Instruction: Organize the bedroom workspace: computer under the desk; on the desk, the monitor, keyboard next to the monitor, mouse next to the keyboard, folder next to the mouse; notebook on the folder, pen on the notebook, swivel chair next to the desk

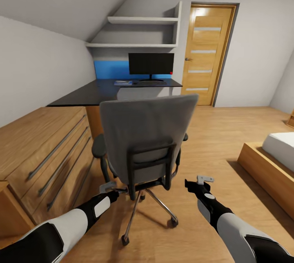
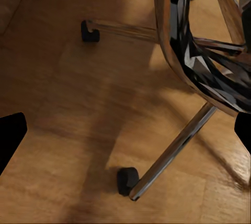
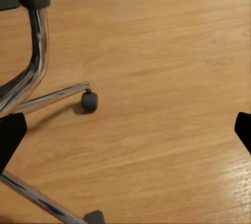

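You face the back of the swivel chair [image 1: 148,132], which stands on the wood floor [image 1: 212,132] just short of the dark tabletop [image 1: 94,91]. At the tabletop's far edge the monitor [image 1: 151,63] stands upright, with the keyboard [image 1: 149,83] in front of it and a flat bluish item [image 1: 122,83] — too small to identify — just left of that. Two wall shelves [image 1: 141,20] above look bare. A drawer chest [image 1: 45,152] runs along your left, drawers closed. Your left gripper [image 1: 108,188] hovers beside the chair's chrome base [image 2: 172,151], fingers spread, holding nothing. Your right gripper [image 1: 200,182] hangs over the floor, fingers also apart — a caster [image 3: 89,101] sits nearby.
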Controlling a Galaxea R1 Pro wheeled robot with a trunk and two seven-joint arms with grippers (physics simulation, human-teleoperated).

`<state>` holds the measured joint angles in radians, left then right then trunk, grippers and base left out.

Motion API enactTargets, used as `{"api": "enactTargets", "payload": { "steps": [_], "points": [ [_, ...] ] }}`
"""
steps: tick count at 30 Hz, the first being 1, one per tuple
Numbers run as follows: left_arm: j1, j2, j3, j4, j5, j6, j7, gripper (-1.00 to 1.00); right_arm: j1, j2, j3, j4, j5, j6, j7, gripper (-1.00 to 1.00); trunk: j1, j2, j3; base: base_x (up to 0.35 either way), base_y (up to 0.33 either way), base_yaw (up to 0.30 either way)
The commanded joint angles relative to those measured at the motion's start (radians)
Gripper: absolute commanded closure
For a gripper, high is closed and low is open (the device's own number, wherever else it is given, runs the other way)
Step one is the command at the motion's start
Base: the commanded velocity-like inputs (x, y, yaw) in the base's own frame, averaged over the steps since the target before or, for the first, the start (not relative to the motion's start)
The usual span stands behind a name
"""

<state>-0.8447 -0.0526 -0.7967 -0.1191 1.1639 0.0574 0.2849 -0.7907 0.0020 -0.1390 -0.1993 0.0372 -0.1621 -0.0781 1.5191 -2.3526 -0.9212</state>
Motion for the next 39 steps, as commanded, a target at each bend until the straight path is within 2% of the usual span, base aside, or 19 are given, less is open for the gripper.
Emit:
{"api": "enactTargets", "payload": {
  "steps": [1, 20, 25, 39],
  "points": [
    [-0.001, 0.000, -0.007, -0.002, 0.003, 0.004, 0.007, -1.00, -0.001, 0.000, -0.004, 0.001, 0.004, -0.004, -0.001, -1.00, 0.000, 0.000, -0.001, 0.317, 0.000, 0.000],
    [-0.001, 0.001, -0.009, -0.002, 0.002, -0.009, 0.008, -1.00, -0.001, 0.000, -0.004, 0.001, 0.004, -0.004, -0.002, -1.00, 0.000, 0.000, -0.001, 0.320, 0.000, 0.000],
    [-0.001, -0.001, -0.010, -0.002, -0.038, -0.026, 0.011, -1.00, -0.001, -0.002, -0.004, 0.001, 0.004, -0.004, -0.002, -1.00, 0.000, 0.000, -0.001, 0.320, -0.091, 0.000],
    [-0.001, -0.001, -0.010, -0.002, -0.043, -0.027, 0.011, -1.00, -0.001, -0.002, -0.004, 0.001, 0.004, -0.004, -0.001, -1.00, 0.000, 0.000, -0.001, 0.318, -0.138, 0.000]
  ]
}}
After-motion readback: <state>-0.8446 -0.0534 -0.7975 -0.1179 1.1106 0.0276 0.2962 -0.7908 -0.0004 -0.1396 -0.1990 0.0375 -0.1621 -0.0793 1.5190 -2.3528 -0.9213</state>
